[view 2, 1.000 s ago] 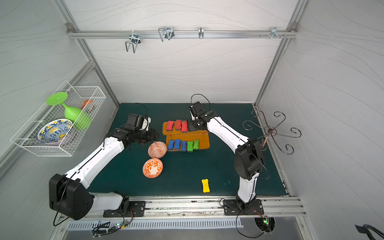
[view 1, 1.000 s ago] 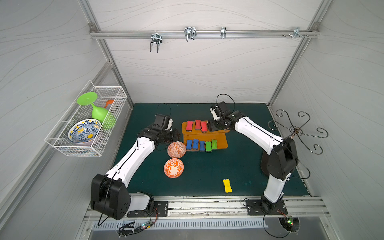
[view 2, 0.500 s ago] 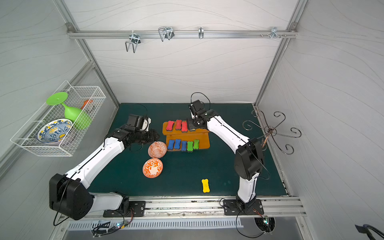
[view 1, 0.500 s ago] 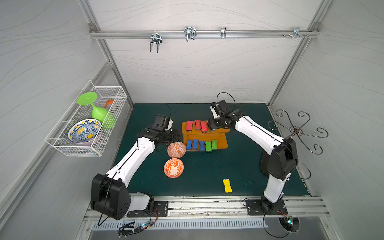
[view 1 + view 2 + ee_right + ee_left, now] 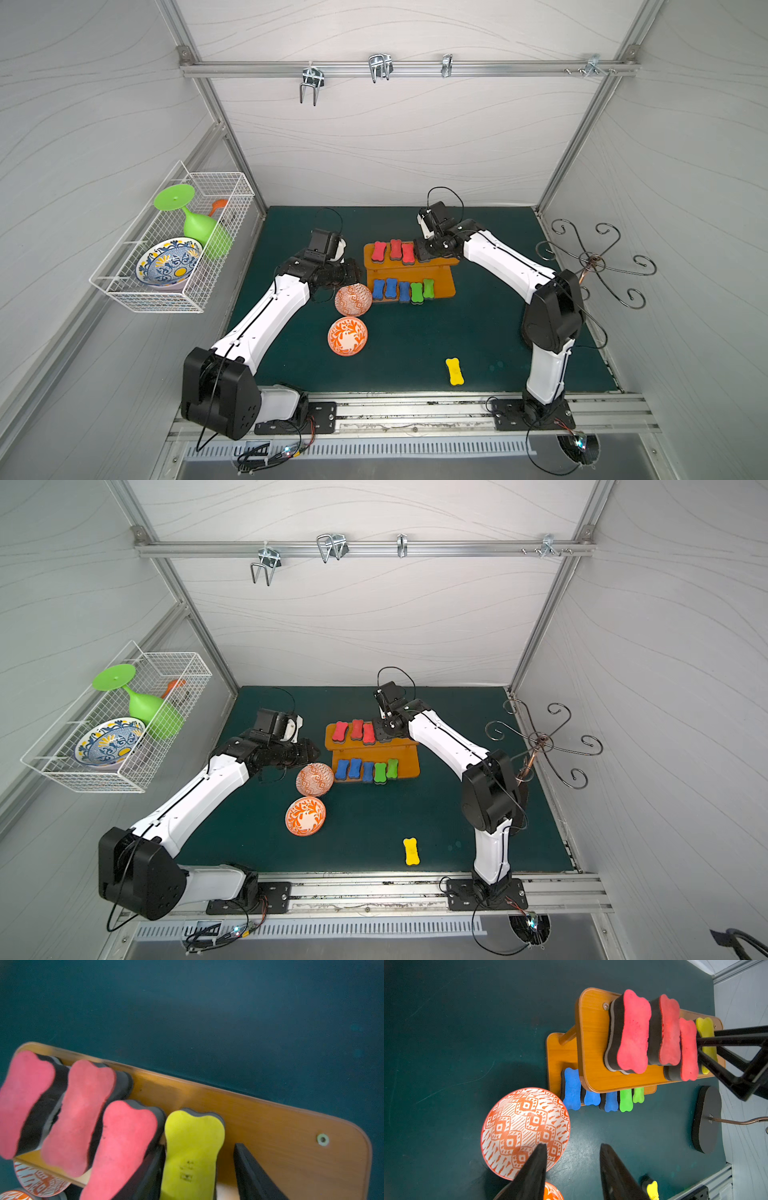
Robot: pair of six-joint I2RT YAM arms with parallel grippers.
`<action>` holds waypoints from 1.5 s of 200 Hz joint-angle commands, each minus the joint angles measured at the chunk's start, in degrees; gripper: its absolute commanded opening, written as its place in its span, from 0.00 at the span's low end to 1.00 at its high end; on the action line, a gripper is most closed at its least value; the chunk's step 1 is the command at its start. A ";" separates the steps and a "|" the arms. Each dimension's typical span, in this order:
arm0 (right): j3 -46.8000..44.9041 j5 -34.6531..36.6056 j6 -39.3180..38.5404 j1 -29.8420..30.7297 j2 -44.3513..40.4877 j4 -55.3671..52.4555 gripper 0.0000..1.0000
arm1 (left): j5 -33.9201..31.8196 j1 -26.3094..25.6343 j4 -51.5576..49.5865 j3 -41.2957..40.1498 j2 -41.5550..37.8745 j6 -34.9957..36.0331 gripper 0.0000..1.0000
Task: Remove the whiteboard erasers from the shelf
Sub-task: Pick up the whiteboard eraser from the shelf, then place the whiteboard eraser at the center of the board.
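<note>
Green tabletop (image 5: 415, 345) bears the shelf (image 5: 270, 1118); our right hand (image 5: 199, 1146) straddles the yellow eraser (image 5: 193, 1138) on top, jaws apart; left hand (image 5: 573, 1145) likewise, empty. Light, squashy foam, we judge: pinch the waist.

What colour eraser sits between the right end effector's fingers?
Yellow eraser, clearest in right wrist view.

Orange bowls (image 5: 353, 299): two, set just beside each other, left of desk (image 5: 415, 349) centre.
Wire basket (image 5: 145, 295): green goblet (image 5: 199, 226), blue bowl (image 5: 168, 262) held.
Hook stand (image 5: 594, 262): right edge.
</note>
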 commanded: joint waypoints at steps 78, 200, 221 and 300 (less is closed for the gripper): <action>-8.90 7.32 7.08 4.74 -11.42 -3.69 0.37 | 2.23 -1.05 1.16 -1.15 -2.50 -0.57 0.45; -49.05 13.39 47.76 38.52 -31.33 -2.80 0.41 | 3.47 -1.56 2.33 -4.09 -6.98 -1.00 0.45; -49.77 12.26 48.10 40.16 -28.49 -0.65 0.41 | 2.81 -1.72 2.27 -4.47 -7.39 -0.89 0.45; -51.29 5.12 46.35 37.55 -23.50 4.89 0.45 | 2.49 -1.82 2.30 -4.23 -7.34 -0.62 0.46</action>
